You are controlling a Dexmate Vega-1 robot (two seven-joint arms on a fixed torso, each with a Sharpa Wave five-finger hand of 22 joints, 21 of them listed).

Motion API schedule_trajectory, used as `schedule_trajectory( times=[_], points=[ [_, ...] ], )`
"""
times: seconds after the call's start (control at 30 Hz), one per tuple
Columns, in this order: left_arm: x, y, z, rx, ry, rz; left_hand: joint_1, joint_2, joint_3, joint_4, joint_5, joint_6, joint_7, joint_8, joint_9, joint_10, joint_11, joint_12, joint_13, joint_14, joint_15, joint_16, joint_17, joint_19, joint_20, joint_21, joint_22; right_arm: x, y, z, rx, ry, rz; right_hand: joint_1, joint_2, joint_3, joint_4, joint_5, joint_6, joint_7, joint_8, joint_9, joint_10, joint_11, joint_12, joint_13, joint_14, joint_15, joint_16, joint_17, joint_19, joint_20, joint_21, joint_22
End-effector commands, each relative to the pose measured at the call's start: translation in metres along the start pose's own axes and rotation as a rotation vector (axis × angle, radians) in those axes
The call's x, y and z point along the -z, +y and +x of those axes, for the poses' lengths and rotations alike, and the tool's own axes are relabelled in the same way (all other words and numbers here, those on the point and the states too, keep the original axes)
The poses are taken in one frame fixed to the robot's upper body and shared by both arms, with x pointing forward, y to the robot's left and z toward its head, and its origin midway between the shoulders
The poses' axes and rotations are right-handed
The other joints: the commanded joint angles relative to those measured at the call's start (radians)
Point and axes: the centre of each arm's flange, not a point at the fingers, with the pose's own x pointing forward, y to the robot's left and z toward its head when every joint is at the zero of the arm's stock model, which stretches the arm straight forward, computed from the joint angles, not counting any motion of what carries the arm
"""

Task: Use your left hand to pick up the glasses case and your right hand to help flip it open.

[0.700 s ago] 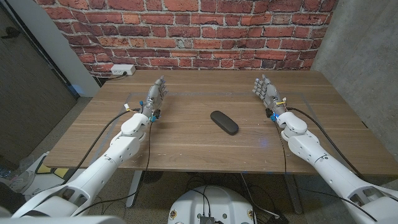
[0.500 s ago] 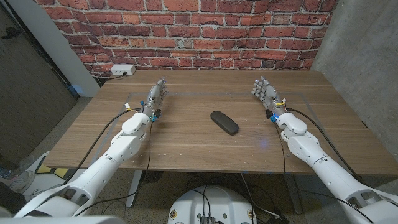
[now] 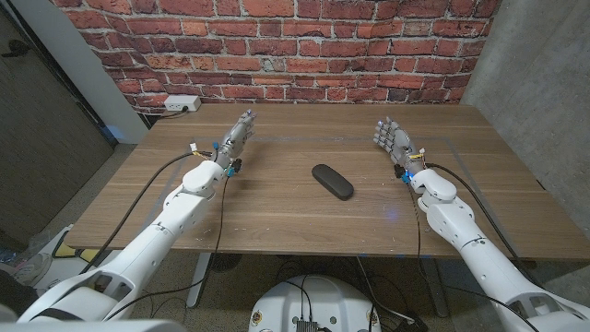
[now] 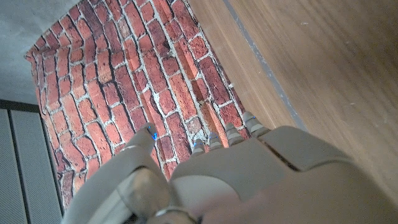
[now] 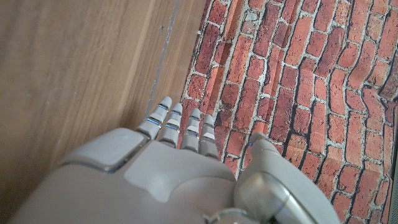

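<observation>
Left hand [image 3: 236,140] and right hand [image 3: 395,141]: fingers extended, holding nothing (both well apart from the glasses case [image 3: 332,181] on the counter [image 3: 277,217]).

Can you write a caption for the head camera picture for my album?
Two open robot hands, left and right, wait beside a closed glasses case.

Glasses case [image 3: 332,182] mid-table [image 3: 277,221], btwn left hand [image 3: 236,141] & right hand [image 3: 393,141].

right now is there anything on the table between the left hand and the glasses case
No. In the head view only bare wooden table lies between the left hand and the glasses case; nothing stands in that stretch.
</observation>
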Motion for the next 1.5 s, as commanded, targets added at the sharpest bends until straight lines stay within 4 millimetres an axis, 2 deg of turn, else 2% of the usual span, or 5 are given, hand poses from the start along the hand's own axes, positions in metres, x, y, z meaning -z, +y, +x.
schedule_trajectory(
  times=[0.03,0.5,1.0,1.33,1.5],
  points=[
    [-0.029,-0.012,0.013,0.162,-0.049,0.248,0.006,-0.013,-0.004,-0.013,-0.002,-0.068,-0.005,0.004,0.003,-0.047,-0.008,0.002,0.003,0.002,-0.004,0.000,0.005,0.000,0.004,0.006,0.001,0.001,0.001,-0.004,0.000,0.010,0.000,0.011,0.002,0.008,-0.002,0.005,0.013,0.001,0.004,0.003,0.016,0.003,0.004,0.004,0.006,0.000,0.001,0.004,0.006,0.001,-0.004,0.004],
    [-0.072,-0.024,0.025,0.305,-0.079,0.519,0.028,-0.081,-0.030,-0.050,0.003,-0.056,0.015,-0.002,0.003,-0.050,-0.002,-0.010,0.004,-0.009,-0.013,-0.018,0.006,-0.006,-0.015,-0.002,-0.001,0.007,0.003,-0.010,0.008,0.009,0.012,0.011,0.002,0.010,-0.001,0.004,0.024,0.002,0.004,0.003,0.032,0.009,0.005,0.004,0.016,0.004,0.000,0.006,0.007,0.003,-0.007,0.004],
    [-0.121,-0.044,0.030,0.428,-0.131,0.815,0.113,-0.123,-0.029,-0.117,0.017,0.004,0.073,0.010,0.007,-0.011,0.008,-0.009,0.004,-0.008,-0.016,-0.031,0.004,0.011,-0.014,-0.004,-0.004,0.009,0.004,-0.014,0.020,-0.001,0.019,0.009,0.001,0.012,0.001,0.002,0.030,0.002,0.003,0.004,0.046,0.015,0.007,0.004,0.024,0.003,-0.001,0.007,0.010,0.001,-0.008,0.005],
    [-0.144,-0.067,0.031,0.511,-0.163,0.997,0.192,-0.158,-0.032,-0.171,0.035,0.065,0.101,0.028,0.012,0.013,-0.033,-0.011,0.007,-0.013,-0.017,-0.039,0.004,0.023,-0.016,-0.009,-0.005,0.012,0.002,-0.023,0.037,-0.003,0.028,0.008,0.002,0.013,0.003,0.002,0.038,0.003,0.003,0.004,0.059,0.021,0.009,0.004,0.031,0.002,-0.001,0.008,0.011,0.003,-0.010,0.006],
    [-0.153,-0.084,0.030,0.572,-0.186,1.086,0.212,-0.168,-0.035,-0.181,0.040,0.047,0.093,0.019,0.015,0.014,-0.047,-0.013,0.010,-0.024,-0.019,-0.044,0.005,0.024,-0.012,-0.011,-0.005,0.014,0.001,-0.028,0.047,-0.002,0.032,0.008,0.001,0.014,0.003,0.002,0.040,0.003,0.003,0.004,0.064,0.021,0.009,0.005,0.033,0.002,-0.002,0.008,0.012,0.003,-0.010,0.006]
  ],
)
